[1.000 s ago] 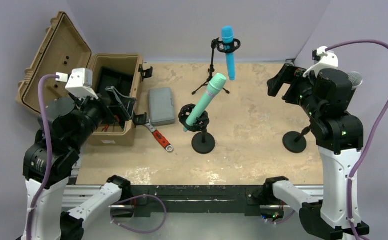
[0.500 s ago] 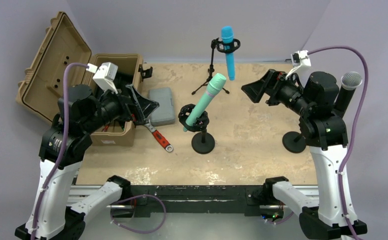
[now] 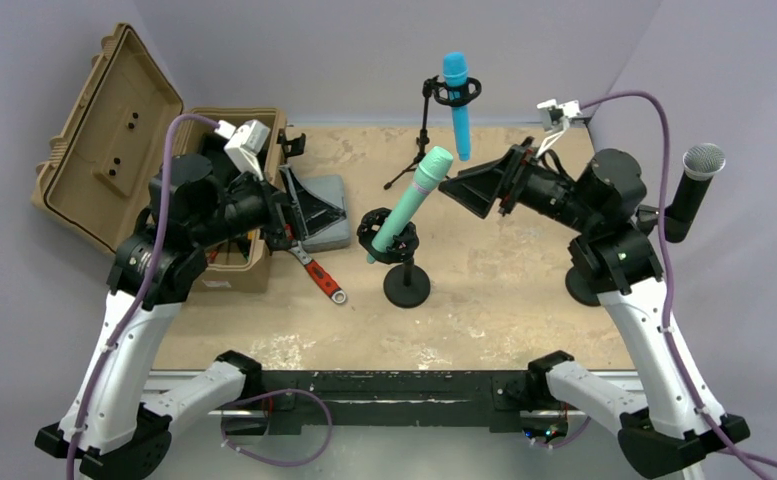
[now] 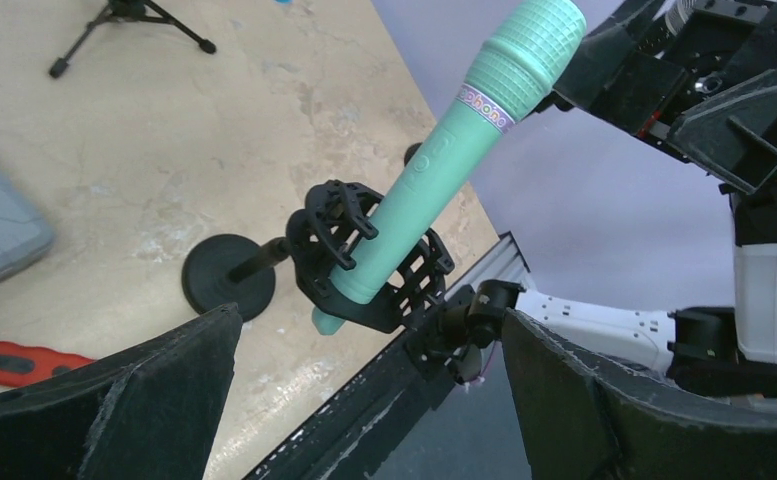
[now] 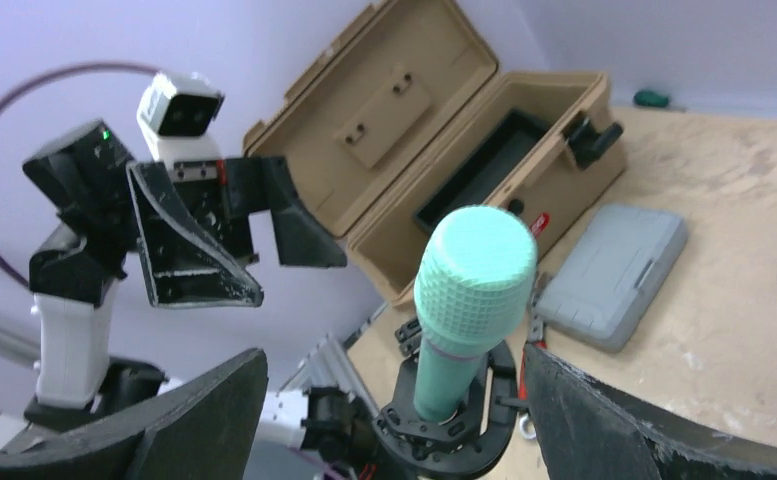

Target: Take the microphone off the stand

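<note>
Bright, soft, even light across all three camera views.
From above we see everything crisp, with only faint, short shadows on the pale table (image 3: 524, 250) beside the round stand base (image 3: 407, 290). In the left wrist view the mint microphone (image 4: 444, 170) is sharp, while the dark fingers (image 4: 134, 400) along the bottom edge are blurred and almost featureless. In the right wrist view we find the microphone head slightly soft, and the tan case (image 5: 394, 100) behind it a little hazy.
</note>
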`<state>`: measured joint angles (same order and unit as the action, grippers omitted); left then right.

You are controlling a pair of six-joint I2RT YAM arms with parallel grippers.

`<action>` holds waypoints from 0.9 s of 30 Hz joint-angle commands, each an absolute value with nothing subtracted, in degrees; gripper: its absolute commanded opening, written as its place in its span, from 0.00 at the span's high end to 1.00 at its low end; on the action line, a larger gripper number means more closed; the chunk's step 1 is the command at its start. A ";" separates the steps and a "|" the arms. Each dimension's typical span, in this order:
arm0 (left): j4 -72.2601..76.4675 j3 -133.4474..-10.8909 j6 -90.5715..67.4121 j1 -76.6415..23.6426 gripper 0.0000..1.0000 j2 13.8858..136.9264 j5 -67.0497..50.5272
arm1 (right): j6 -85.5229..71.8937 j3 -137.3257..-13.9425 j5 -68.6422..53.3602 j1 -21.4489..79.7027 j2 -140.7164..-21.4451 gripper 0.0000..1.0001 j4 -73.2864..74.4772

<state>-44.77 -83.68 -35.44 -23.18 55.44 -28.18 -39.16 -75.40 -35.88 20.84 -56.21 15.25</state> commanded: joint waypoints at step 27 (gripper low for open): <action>-44.51 -89.63 -34.10 -30.41 0.00 59.59 -25.03 | -38.18 -79.23 -10.52 36.91 -65.00 0.56 17.79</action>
<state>-44.53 -87.46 -35.29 -30.13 60.36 -26.41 -40.84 -73.84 -14.50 36.60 -64.93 16.40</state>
